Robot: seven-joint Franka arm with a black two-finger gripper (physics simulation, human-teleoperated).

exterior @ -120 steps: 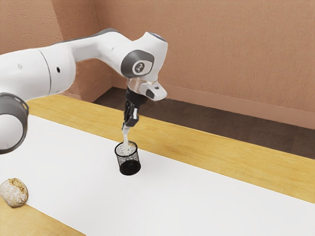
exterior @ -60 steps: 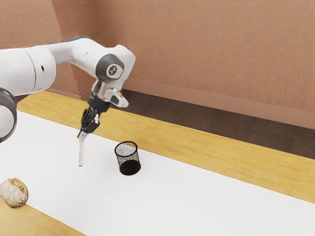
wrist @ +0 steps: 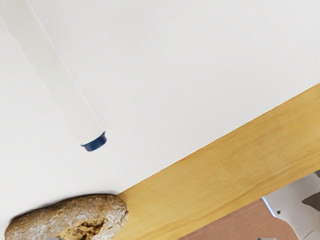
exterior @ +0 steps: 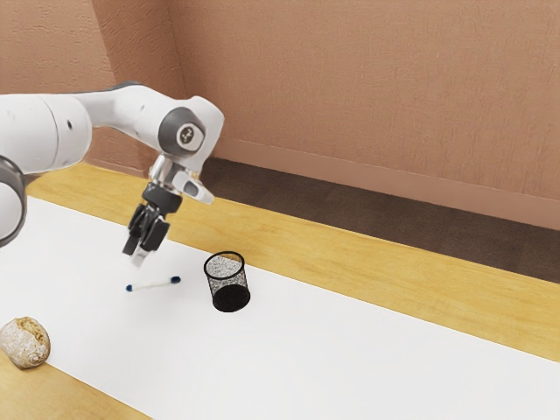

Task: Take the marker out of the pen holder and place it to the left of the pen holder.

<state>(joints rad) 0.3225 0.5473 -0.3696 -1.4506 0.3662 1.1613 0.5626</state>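
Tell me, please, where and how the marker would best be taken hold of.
I'd grip the marker around mid-barrel, coming down from above, with the pincer closing across its long sides. It is slender and straight and looks roughly level, so the middle should balance best, between the dark blue ends.

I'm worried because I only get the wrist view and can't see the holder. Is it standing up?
Observer: Yes, the holder stands upright on the white part of the table.
Operator: My view cuts off one end of the marker. What's there?
Observer: That end of the marker is blue too.
Operator: Is my gripper touching it?
Observer: No, in the exterior view there's a gap between the gripper and the marker.
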